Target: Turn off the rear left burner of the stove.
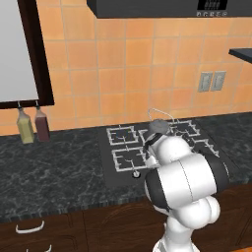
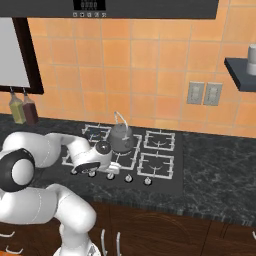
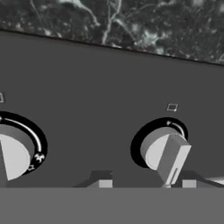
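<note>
so the hand (image 2: 116, 169) is hovering low over the front strip of the stove (image 1: 106, 170), pressed in close to the knob row because that is where the burner gets shut off, not at the grate itself. in the hand view a silver knob (image 3: 164, 151) is sitting just ahead of the fingertips (image 3: 101, 183) and slightly to one side of the gap, its raised bar tilted off straight, and a second knob (image 3: 15, 153) is lying off toward the other edge. the tips are standing apart, one on each side of an open gap with nothing between them, so the hand looks spread and not gripping anything yet; i judge it is lining up to straddle the nearer knob's bar so it can twist it.

the rear left burner (image 1: 121, 134) is lying farther out beyond the hand, past the front grate, and i see no blue on it from here, though the angle is shallow so i cannot tell if it is lit. a kettle (image 2: 121, 136) is resting on the middle grate just beyond the wrist, which is probably why the arm is reaching in low and sideways along the dark stone desk (image 1: 49, 167). which knob belongs to the rear left burner i cannot read from the small markings
</note>
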